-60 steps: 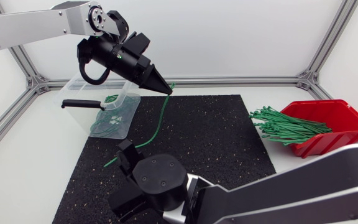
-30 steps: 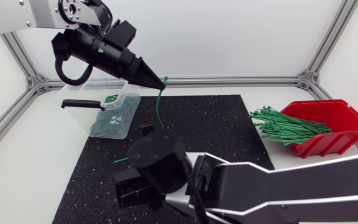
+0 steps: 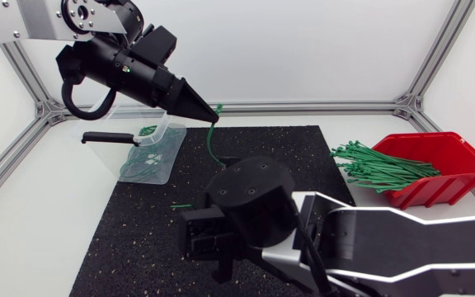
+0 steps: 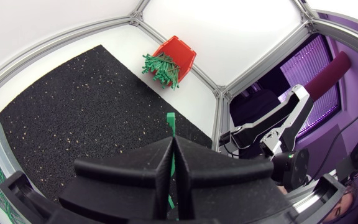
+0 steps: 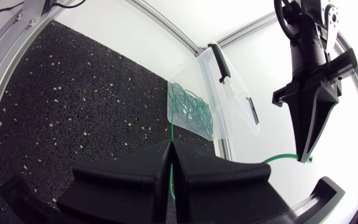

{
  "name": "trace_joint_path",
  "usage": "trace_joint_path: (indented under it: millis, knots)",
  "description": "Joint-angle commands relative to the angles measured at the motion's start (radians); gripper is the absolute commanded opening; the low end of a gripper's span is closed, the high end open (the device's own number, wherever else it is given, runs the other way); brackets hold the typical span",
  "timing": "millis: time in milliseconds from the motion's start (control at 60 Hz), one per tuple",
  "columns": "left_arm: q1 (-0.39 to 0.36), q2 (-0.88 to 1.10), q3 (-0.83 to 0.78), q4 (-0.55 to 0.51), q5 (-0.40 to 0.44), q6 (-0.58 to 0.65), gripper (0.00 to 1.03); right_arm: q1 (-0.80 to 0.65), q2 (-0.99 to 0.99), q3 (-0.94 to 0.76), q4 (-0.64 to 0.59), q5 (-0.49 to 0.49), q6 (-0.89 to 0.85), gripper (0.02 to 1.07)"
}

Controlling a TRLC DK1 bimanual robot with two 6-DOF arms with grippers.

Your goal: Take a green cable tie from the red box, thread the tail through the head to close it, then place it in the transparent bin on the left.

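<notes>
My left hand (image 3: pixel 211 120) pinches the green cable tie (image 3: pixel 208 142) by its head, my right hand (image 5: pixel 170 149) its tail, aligning them for threading.

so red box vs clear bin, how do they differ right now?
The red box is opaque and sits on the right; the bin is see-through and sits on the left. The box's ties lie straight in a bundle, poking out past its front; the bin's ties are coiled inside. The bin has a black handle; the box shows none. Both hold green ties.
</notes>
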Motion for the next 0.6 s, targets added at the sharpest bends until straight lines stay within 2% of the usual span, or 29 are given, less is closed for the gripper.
trace_joint_path:
  millis: [0,33,83,150,217,300,367,583]
  knots:
    - [-0.010,-0.034,-0.044,0.011,0.006,-0.025,0.03,-0.006,-0.026,-0.037,-0.022,0.001,0.044,0.07]
    - [-0.011,-0.040,-0.052,0.014,0.006,-0.028,0.03,-0.003,-0.040,-0.062,-0.006,0.009,0.044,0.07]
    - [-0.014,-0.050,-0.061,0.022,0.005,-0.034,0.03,-0.007,-0.048,-0.100,0.121,0.073,0.061,0.07]
    - [-0.017,-0.060,-0.071,0.023,0.003,-0.037,0.03,-0.009,-0.054,-0.097,0.078,0.081,0.101,0.07]
    - [-0.022,-0.071,-0.078,0.028,0.002,-0.046,0.03,-0.009,-0.066,-0.131,0.156,0.087,0.102,0.07]
    - [-0.026,-0.085,-0.093,0.043,-0.002,-0.062,0.03,-0.006,-0.077,-0.094,0.055,0.050,0.171,0.07]
    - [-0.029,-0.094,-0.105,0.050,-0.002,-0.065,0.03,-0.007,-0.071,-0.070,0.021,0.041,0.209,0.07]
    - [-0.029,-0.137,-0.177,0.111,-0.003,-0.083,0.03,-0.013,-0.098,0.022,-0.218,-0.090,0.403,0.07]
